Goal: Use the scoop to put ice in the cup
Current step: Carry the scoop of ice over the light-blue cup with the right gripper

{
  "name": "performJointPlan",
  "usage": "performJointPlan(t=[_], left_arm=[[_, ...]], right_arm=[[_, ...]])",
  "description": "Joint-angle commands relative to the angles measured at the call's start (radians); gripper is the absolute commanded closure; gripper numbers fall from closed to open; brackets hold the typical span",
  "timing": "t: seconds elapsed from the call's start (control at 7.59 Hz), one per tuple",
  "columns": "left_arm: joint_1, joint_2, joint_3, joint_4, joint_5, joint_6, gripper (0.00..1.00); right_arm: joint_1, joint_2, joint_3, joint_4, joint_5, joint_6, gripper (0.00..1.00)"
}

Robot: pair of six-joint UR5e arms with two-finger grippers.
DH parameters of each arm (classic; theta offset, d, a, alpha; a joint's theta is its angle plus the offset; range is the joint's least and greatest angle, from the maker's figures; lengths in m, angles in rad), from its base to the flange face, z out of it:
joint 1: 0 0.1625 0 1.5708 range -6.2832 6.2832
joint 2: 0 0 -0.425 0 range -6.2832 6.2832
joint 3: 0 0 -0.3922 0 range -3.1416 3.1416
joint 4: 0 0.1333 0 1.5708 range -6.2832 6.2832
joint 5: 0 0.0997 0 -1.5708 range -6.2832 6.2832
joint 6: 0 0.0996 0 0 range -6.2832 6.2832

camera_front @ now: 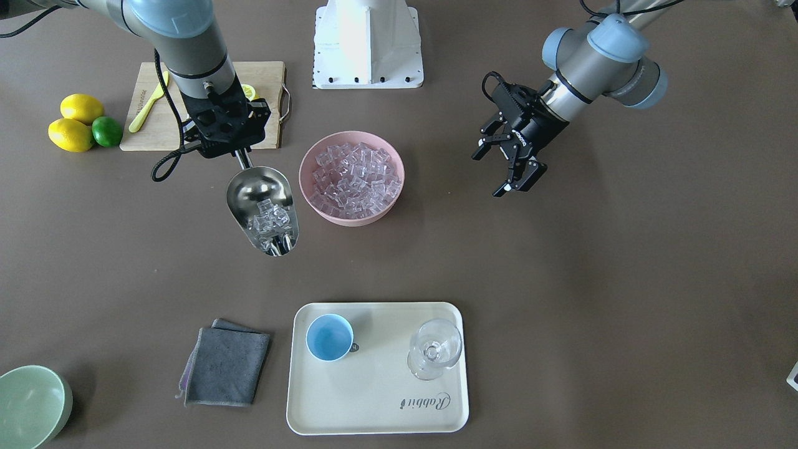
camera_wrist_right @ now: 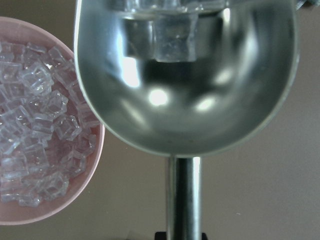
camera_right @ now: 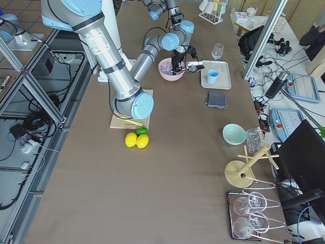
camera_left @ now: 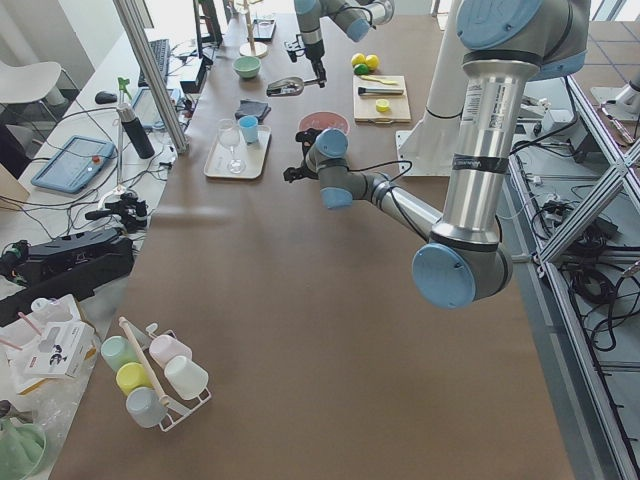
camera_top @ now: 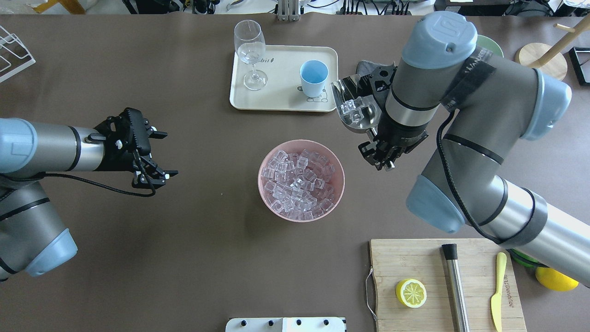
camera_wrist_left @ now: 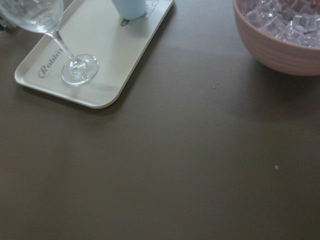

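Note:
My right gripper (camera_front: pixel 240 153) is shut on the thin handle of the steel scoop (camera_front: pixel 262 209). The scoop is held above the table between the pink bowl (camera_front: pixel 351 218) and the tray, and carries several cubes of ice (camera_front: pixel 272 222). The overhead view shows the scoop (camera_top: pixel 355 108) just right of the light-blue cup (camera_top: pixel 314 78). The cup (camera_front: pixel 329 337) stands upright on the cream tray (camera_front: pixel 374 405). The pink bowl is full of ice (camera_top: pixel 299 177). The right wrist view shows the scoop (camera_wrist_right: pixel 185 90) with cubes at its far end. My left gripper (camera_top: pixel 159 154) is open and empty, left of the bowl.
A clear stemmed glass (camera_front: pixel 434 349) stands on the tray beside the cup. A folded grey cloth (camera_front: pixel 225 366) and a pale green bowl (camera_front: pixel 31 405) lie near the tray. A cutting board (camera_top: pixel 442 281) holds a lemon half, a steel rod and a yellow knife.

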Motion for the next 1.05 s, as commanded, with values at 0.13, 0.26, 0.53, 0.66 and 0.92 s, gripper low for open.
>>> performJointPlan(t=[0.13,0.26,0.53,0.66,0.92], left_arm=[[-0.195,0.068,-0.041,0.296,-0.163,0.0,0.02],[-0.27,0.082,-0.043,0.394,-0.206,0.0,0.02],[-0.396,0.12,-0.041,0.568,-0.312,0.0,0.02],[-0.444,0.139,-0.04,0.611,-0.315,0.0,0.02],[-0.515,0.162,-0.034,0.698,-0.345,0.002,0.02]], right_arm=[[0.083,0.246,-0.371,-0.005,0.246,-0.012,1.0],[0.084,0.264,-0.417,-0.006,0.322,-0.004,1.0],[0.095,0.263,-0.433,-0.054,0.466,0.002,1.0],[0.11,0.261,-0.434,-0.072,0.507,0.002,1.0],[0.138,0.261,-0.46,-0.074,0.56,0.002,1.0]])
